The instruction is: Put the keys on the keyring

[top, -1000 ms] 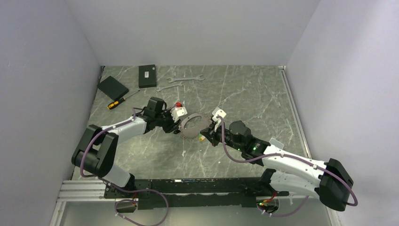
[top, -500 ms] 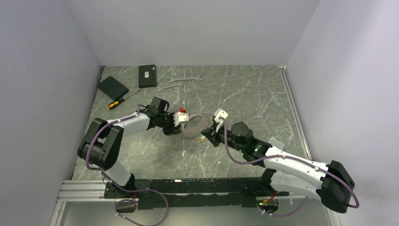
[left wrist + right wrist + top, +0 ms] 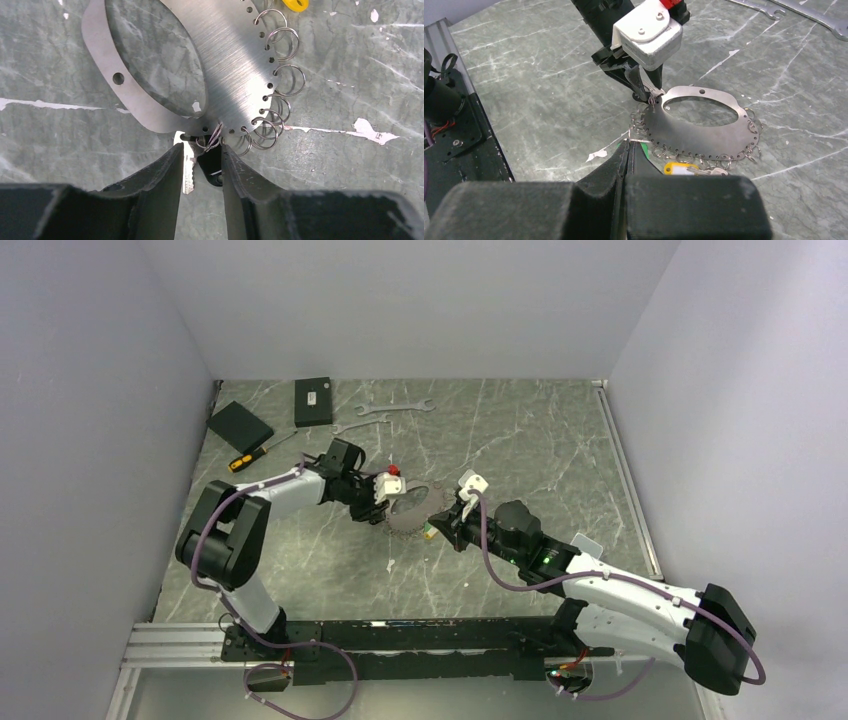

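**Back-left corner of the table [image 3: 520, 440]:** a screwdriver [image 3: 255, 453] and two wrenches [image 3: 395, 408] lie well apart from the work. Disregard them.

**Left gripper [image 3: 201, 152]:** it is positioned at the left rim of the keyring [image 3: 225, 65], which lies mid-table between the two arms. The jaws stand part closed and are around the keys [image 3: 188, 170], not yet gripping them. One silver blade shows along the inner face of a finger, its far end meeting the rim. A green tag can be made out by the right gripper's fingertips.

**Keyring:** a flat perforated plate carrying a row of split rings [image 3: 265, 134] along its edge. A thin wire loop sits at the rim directly ahead of the jaws, touching the key.

**Yellow tag [image 3: 676, 169]:** it lies just beside the near rim and is not part of this step.

**Right gripper [image 3: 630, 145]:** the fingers are fully closed, with the tips at the near rim among the rings. Whether they pinch a ring or the plate cannot be told.

**Step in hand, as judged:** threading the key's hole onto a split ring.
1. Hold the right gripper steady so the plate neither slides nor tips.
2. Align the key's hole with the free end of the wire loop before advancing.
3. Advance along the curve of the loop, not straight across it.
4. Do not loosen the left jaws until the key hangs from the ring.
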